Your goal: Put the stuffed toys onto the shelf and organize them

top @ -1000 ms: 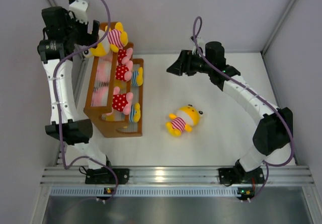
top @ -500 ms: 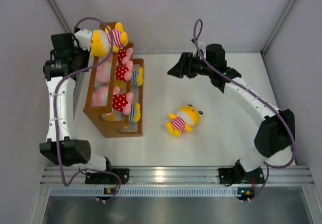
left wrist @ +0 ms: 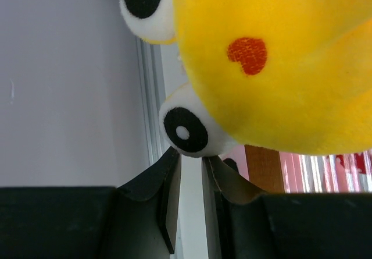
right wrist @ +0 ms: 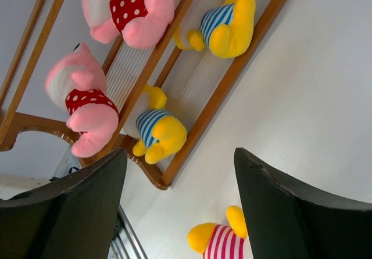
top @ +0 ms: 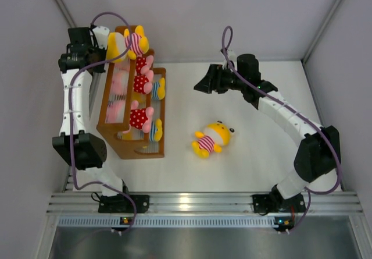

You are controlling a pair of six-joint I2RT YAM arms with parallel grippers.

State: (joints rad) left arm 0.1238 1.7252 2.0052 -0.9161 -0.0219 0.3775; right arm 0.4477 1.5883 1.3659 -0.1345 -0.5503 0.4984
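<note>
Upper left of the top view: left gripper [left wrist: 190, 161] has its fingers nearly together with nothing between them, tips just under the face of the yellow-headed plush toy in pink-and-white stripes [top: 127, 42]. That toy is perched at the far end of the brown wooden stepped shelf [top: 132, 147]. Risk: it looks overhung, so a brush from the fingers could tip it off. The right gripper [right wrist: 180, 154] is wide open and empty. A second striped yellow toy [top: 212, 138] lies on the white table [top: 174, 171] at frame centre, well apart from the shelf.

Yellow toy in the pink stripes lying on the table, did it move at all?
No. The yellow toy lies where it did before, the same way off to the right of the shelf near its front end.
</note>
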